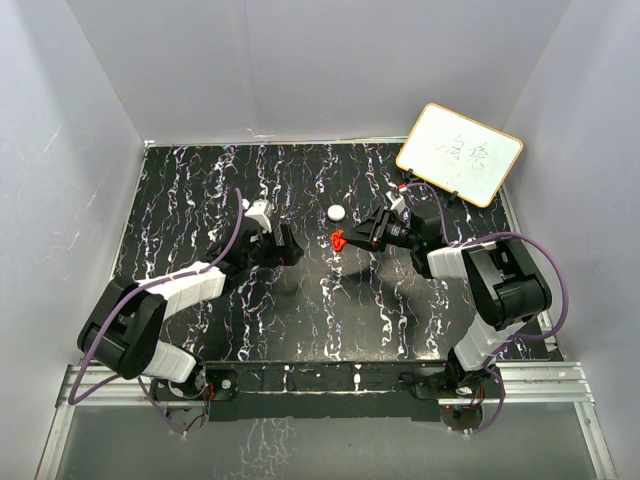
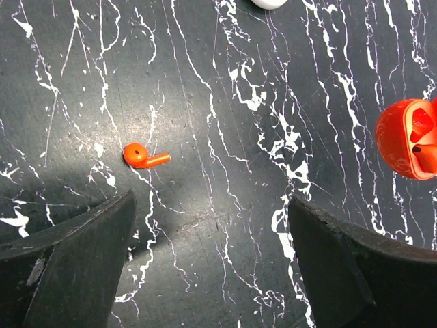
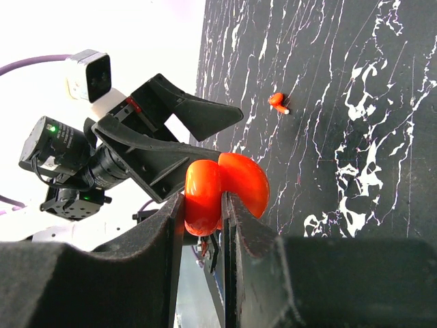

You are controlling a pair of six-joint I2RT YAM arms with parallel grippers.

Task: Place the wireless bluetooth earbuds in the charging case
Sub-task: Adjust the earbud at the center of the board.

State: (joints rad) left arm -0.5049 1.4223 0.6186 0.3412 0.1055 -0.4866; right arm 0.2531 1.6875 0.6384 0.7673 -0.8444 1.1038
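Two jointed arms, left arm (image 1: 150,320) and right arm (image 1: 500,285): bulky black motor housings, glossy white plastic link shells. Thin purple cables (image 1: 238,222) looped along the links (one per arm). Black wedge-shaped matte fingers (image 2: 68,266) at each tip. Small green indicator light (image 3: 51,127) and boxy white camera block (image 3: 92,75) on the left wrist.

I count one glossy red clamshell charging case (image 3: 218,184) and one small red plastic stemmed earbud (image 2: 140,156) lying loose. I also count one small white rounded plastic piece (image 1: 337,212) and one orange-framed white dry-erase board (image 1: 460,152).
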